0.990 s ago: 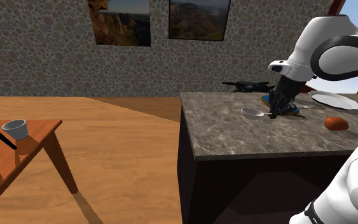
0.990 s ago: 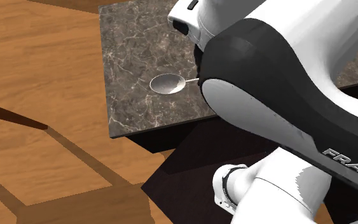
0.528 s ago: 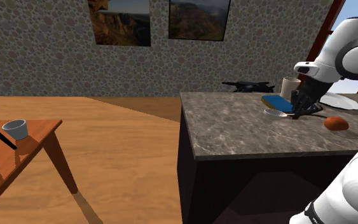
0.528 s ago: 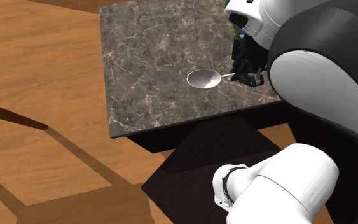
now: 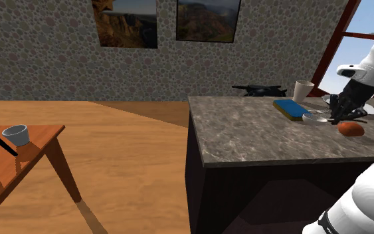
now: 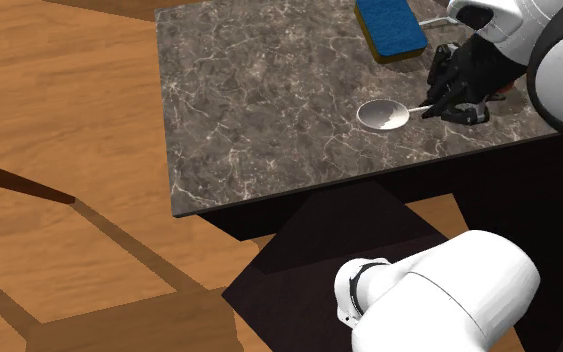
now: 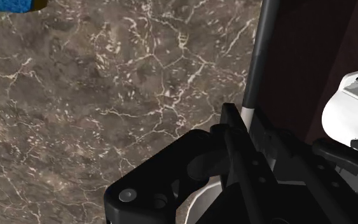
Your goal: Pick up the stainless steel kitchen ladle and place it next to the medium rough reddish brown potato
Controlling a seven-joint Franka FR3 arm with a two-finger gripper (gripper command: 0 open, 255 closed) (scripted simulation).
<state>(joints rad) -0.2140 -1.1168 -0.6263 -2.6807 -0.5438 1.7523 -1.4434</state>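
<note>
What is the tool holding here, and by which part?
The tool is shut on the ladle, clasping its thin handle; the bowl sticks out free.

**Ladle (image 6: 382, 116) held close to the potato (image 5: 351, 129)**

The silvery ladle hangs nearly level over the dark marbled counter (image 6: 249, 90), its round bowl facing up and its thin handle clasped in the gripper (image 6: 441, 108). At the right edge of the shoulder view, the reddish-brown oval potato rests on the counter, just beside the ladle's handle end.
</note>
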